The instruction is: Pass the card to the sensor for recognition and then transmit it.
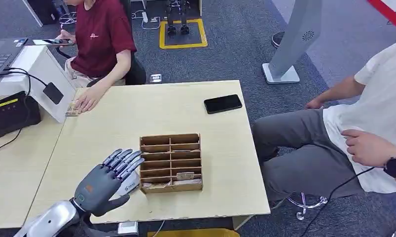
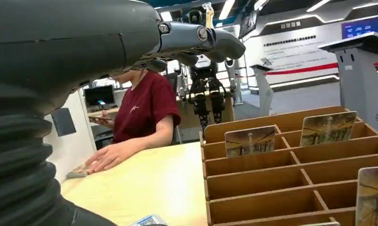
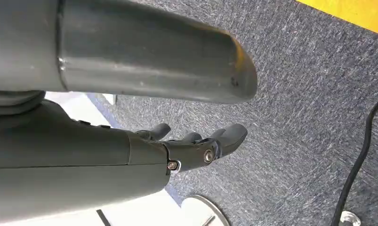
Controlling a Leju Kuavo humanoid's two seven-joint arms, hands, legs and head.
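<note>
Cards [image 1: 185, 176] stand in the wooden organizer [image 1: 171, 162] on our bench [image 1: 107, 133].
Our left hand [image 1: 108, 180] hovers just left of the organizer, fingers spread, holding nothing; a black phone [image 1: 223, 103] lies farther right; our right hand [image 3: 196, 146] hangs over carpet, seemingly loose and empty.

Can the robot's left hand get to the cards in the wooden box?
Probably yes. The left hand hovers open right beside the wooden box, and the cards stand upright in open-topped slots with nothing covering them.
</note>
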